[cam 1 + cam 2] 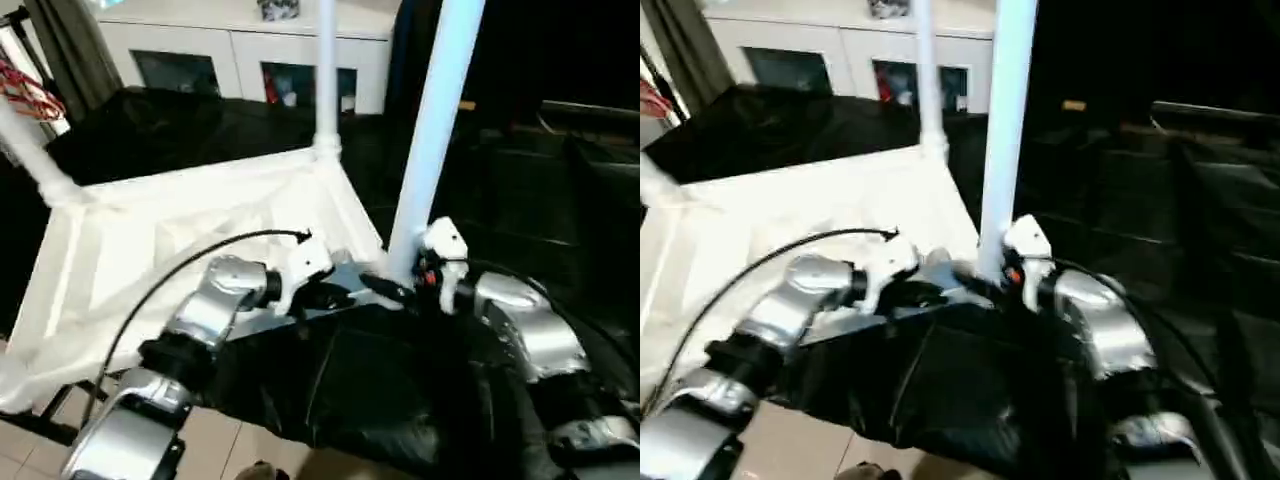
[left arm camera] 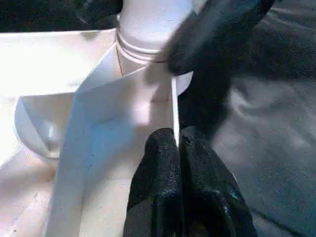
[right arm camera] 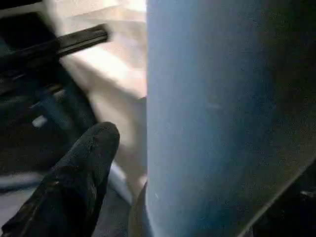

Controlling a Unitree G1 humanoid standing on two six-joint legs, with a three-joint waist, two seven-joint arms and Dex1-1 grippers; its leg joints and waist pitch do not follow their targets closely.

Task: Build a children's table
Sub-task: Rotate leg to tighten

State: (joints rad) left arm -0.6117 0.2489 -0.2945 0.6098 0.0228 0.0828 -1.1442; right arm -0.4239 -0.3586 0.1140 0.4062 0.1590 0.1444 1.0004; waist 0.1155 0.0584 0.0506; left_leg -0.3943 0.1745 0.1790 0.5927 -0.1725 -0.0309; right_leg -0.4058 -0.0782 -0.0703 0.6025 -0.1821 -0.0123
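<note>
Two end effectors: left [image 2: 177, 143] pinching tabletop rim [image 2: 174, 106]; right [image 1: 400, 290] spread beside leg [image 1: 430, 130]; cabinet [image 1: 240, 50] behind.

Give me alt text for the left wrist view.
The left claw is shut on the thin white rim of the upturned table top, beside a corner socket holding a leg. A black finger of the right claw reaches in near that leg.
</note>
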